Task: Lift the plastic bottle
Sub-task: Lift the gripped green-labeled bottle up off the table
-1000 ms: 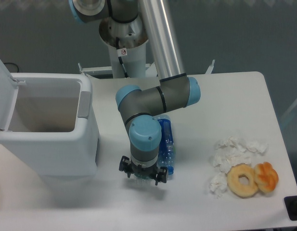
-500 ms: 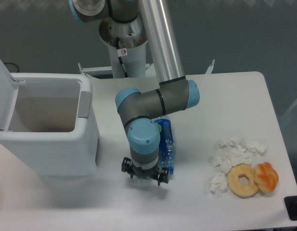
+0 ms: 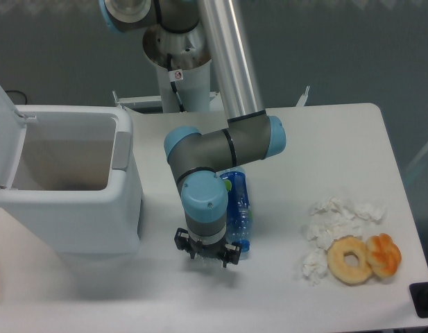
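Fingers (image 3: 206, 255) point straight down at the desk (image 3: 304, 139), mostly hidden under the wrist; can't tell how wide they are or if they hold anything. Plastic bottle with blue label is clearly visible, partly hidden under the wrist. It lies just right of the fingers. Open white bin (image 3: 96, 208) to their left; tissues (image 3: 331, 225) and two doughnuts (image 3: 363, 258) well to their right.

Plastic bottle, partly hidden beneath wrist, lying on its side
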